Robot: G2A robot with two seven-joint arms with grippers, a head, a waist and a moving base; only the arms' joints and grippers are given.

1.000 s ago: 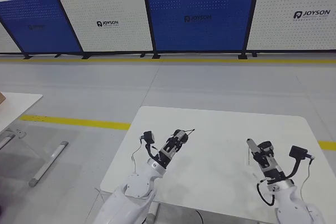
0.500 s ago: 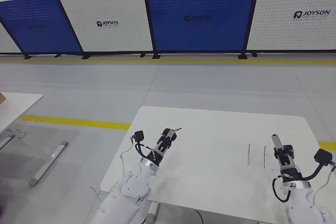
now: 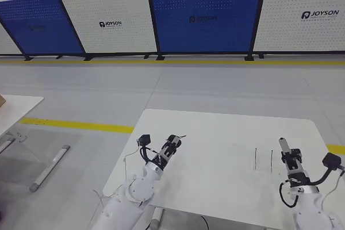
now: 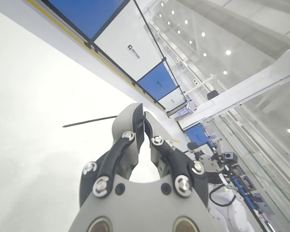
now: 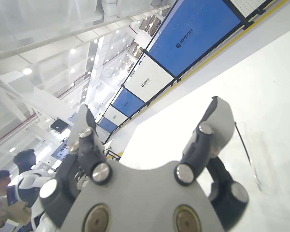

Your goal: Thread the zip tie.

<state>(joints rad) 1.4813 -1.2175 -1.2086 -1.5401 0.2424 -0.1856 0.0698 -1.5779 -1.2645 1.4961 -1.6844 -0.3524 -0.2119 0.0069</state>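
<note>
My left gripper hovers over the white table toward its left side, shut on a thin black zip tie. In the left wrist view the pads pinch the tie and its pointed tail sticks out sideways over the table. Two more black zip ties lie side by side on the table's right part. My right gripper stands open just right of them with nothing held. Its wrist view shows the spread fingers and one tie lying beside them.
The table's front and left edges are close to the left arm. A second white table stands off to the left across the floor. Blue and white panel walls close off the back.
The left gripper pulled back toward the left with its tie. The right gripper moved right, off the two lying ties. Over the last half second the left one keeps moving and the right one is still.
</note>
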